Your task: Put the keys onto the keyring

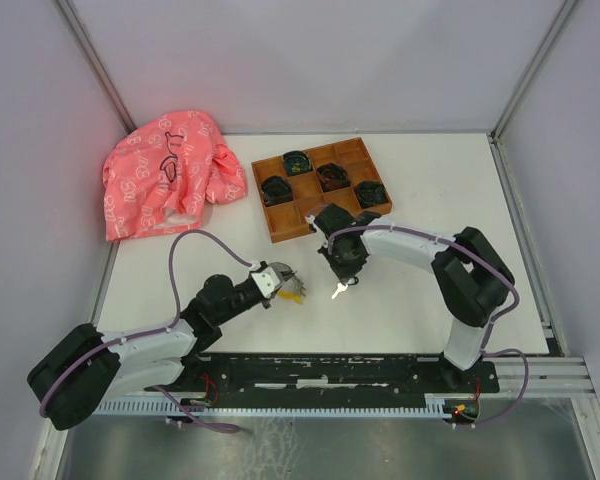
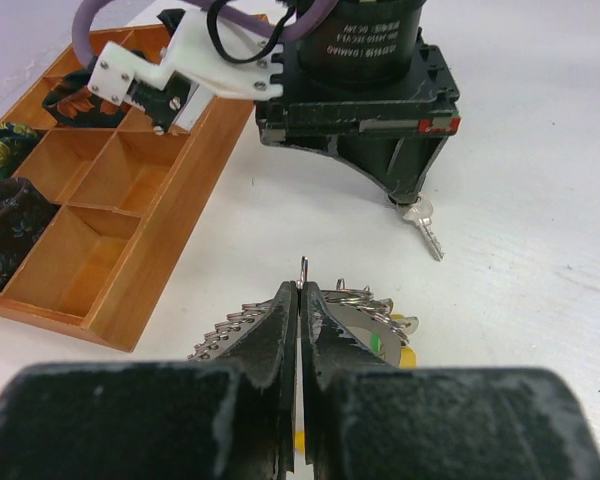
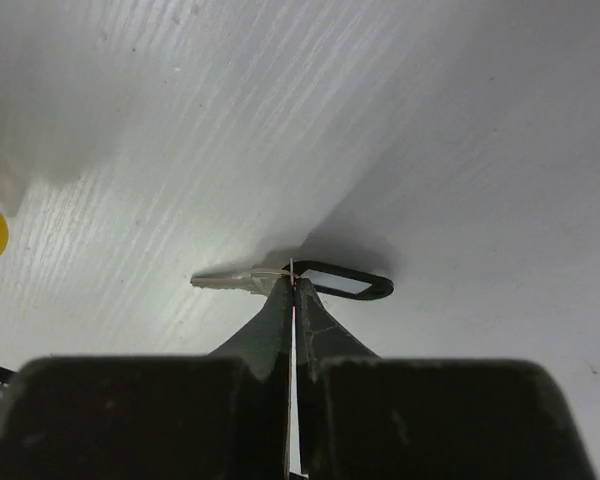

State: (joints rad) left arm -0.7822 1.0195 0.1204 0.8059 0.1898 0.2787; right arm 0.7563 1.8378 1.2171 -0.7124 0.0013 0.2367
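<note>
Pinching one key at the neck, between blade and black head, my right end effector stood fully closed on it, low over the white counter; whether the blade rested on the counter or hung just clear, I could not tell. My left end effector was likewise closed, clamped on the keyring; a sliver of its grey wire showed above the fingertips, with the green tag and the yellow tag bunched to one side; ring and key were near each other, not touching. The blue-headed key appeared in no view. The wooden tray of dark coiled bundles and the pink cloth lay farther back, apart from the work.

Step in hand, as I judged it: key secured, ring secured, threading not yet begun. The next move called for bringing the hole in the key's head to the split end of the ring, the head turned to face the wire; my grip so close to the head left little of it free, so a regrip could be needed; a slip would drop the key onto the counter.
</note>
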